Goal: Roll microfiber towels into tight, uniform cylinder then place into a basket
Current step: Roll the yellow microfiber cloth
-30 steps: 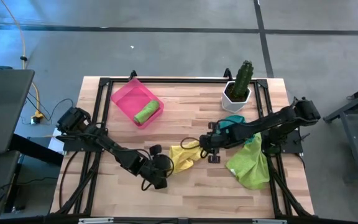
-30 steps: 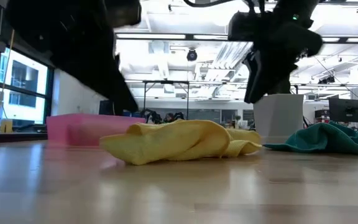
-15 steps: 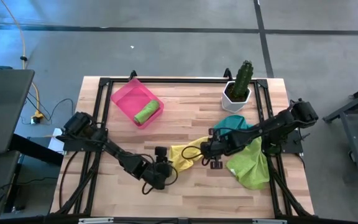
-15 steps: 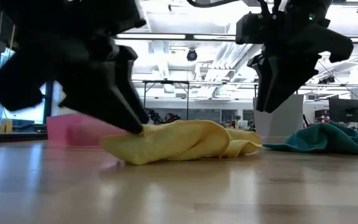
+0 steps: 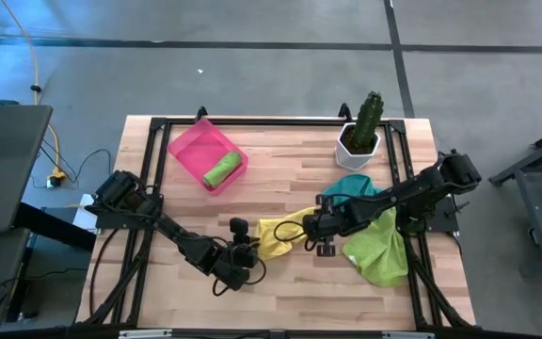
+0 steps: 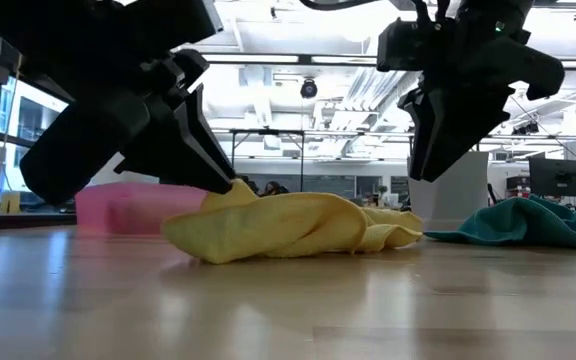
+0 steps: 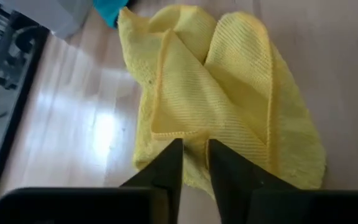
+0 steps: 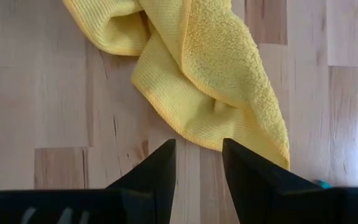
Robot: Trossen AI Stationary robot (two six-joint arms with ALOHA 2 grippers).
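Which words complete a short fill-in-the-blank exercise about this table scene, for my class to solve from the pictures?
1. The crumpled towel lying between the two grippers is ____ in colour.
2. The rolled green towel lies inside the ____ basket.
3. The white pot near the table's back edge holds a ____.
4. The left gripper has its fingers at the ____ of the towel in the middle.

Missing words: yellow; pink; cactus; edge
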